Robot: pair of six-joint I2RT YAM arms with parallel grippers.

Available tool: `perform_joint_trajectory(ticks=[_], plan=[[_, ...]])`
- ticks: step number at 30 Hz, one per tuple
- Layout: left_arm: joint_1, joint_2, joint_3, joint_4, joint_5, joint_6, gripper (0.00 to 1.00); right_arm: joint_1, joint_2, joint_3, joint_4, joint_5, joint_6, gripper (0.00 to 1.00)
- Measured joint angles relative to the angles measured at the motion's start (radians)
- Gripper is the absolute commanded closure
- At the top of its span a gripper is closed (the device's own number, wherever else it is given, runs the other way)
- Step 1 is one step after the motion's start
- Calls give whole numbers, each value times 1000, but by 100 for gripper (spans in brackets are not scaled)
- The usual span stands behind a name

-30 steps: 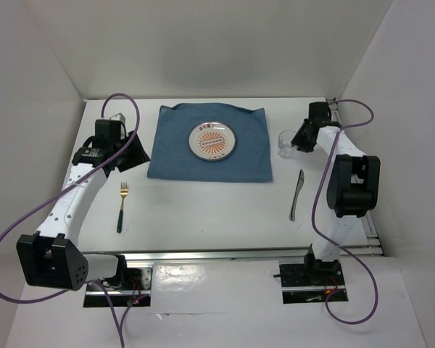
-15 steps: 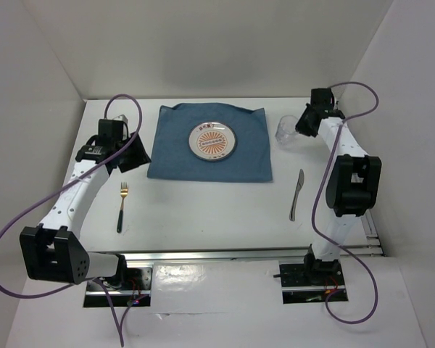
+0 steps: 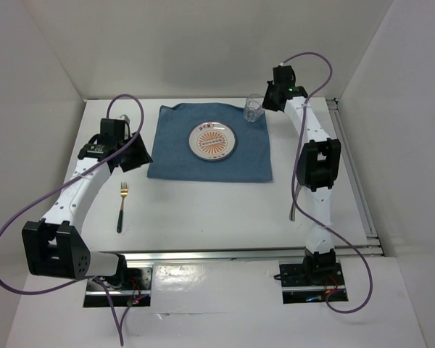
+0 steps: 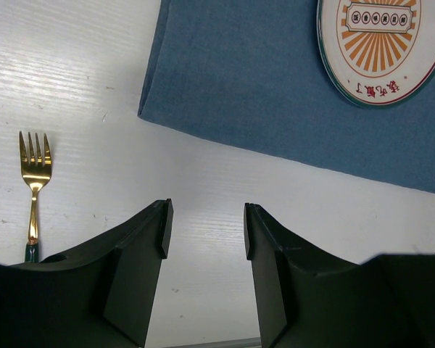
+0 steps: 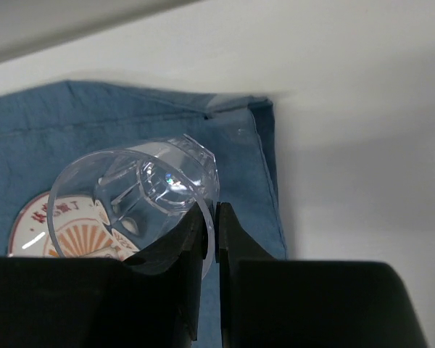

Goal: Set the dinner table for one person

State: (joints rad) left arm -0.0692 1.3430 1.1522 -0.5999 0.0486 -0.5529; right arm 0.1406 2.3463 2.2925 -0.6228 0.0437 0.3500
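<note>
On the white dinner table (image 3: 203, 210) lies a blue cloth (image 3: 180, 156) with a round plate (image 3: 214, 141) printed orange on it. My right gripper (image 3: 264, 104) is shut on the rim of a clear glass (image 3: 254, 108), held above the cloth's far right corner; in the right wrist view the glass (image 5: 134, 203) is tilted over the cloth (image 5: 130, 123). A gold fork (image 3: 122, 206) with a dark handle lies left of the cloth. A knife (image 3: 293, 210) lies at the right, mostly hidden behind the right arm. My left gripper (image 3: 134, 154) is open and empty near the cloth's left edge.
White walls stand close on three sides. A metal rail (image 3: 232, 254) runs along the table's near edge. In the left wrist view the fork (image 4: 32, 181), the cloth (image 4: 261, 94) and the plate (image 4: 384, 43) all show.
My right gripper lifted the glass from the table at the right and carried it left and back, over the cloth's far right corner. The left arm shifted only slightly.
</note>
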Motion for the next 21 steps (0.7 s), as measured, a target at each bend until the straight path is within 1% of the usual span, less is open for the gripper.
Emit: perform_joint_trajectory(ticks=[7, 14, 21], plan=[[0, 0, 0, 1, -1, 0, 40, 6, 96, 54, -24, 12, 0, 100], [0, 2, 0, 1, -1, 0, 40, 11, 137, 100, -27, 53, 0, 100], [0, 3, 0, 1, -10, 0, 40, 11, 182, 138, -24, 54, -2, 100]])
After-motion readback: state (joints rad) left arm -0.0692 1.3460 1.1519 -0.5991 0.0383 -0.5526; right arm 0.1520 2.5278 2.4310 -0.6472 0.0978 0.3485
